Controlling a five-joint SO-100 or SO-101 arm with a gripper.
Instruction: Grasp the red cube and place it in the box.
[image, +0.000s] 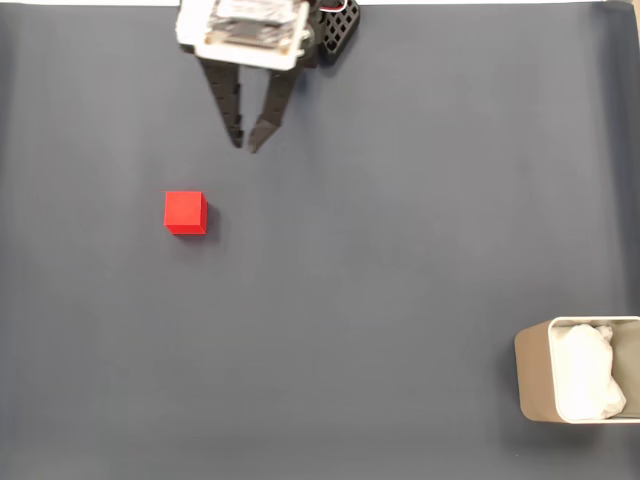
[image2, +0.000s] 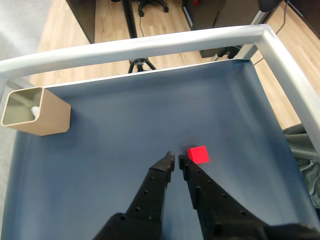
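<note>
The red cube (image: 185, 212) lies alone on the dark blue-grey mat in the fixed view, left of centre. My gripper (image: 246, 145) hangs at the top of that view, above and slightly right of the cube, its black fingers slightly open at the tips with nothing between them. In the wrist view the gripper (image2: 176, 158) points toward the red cube (image2: 198, 154), which sits just right of the fingertips, apart from them. The box (image: 533, 370), beige with rounded corners, stands at the lower right edge in the fixed view, and the box (image2: 47, 117) is at far left in the wrist view.
Crumpled white paper (image: 590, 372) lies in one part of the box. The mat (image: 380, 260) covers the whole table. A pale metal rail (image2: 150, 42) frames the table's far and right sides in the wrist view, with wooden floor and a tripod beyond it.
</note>
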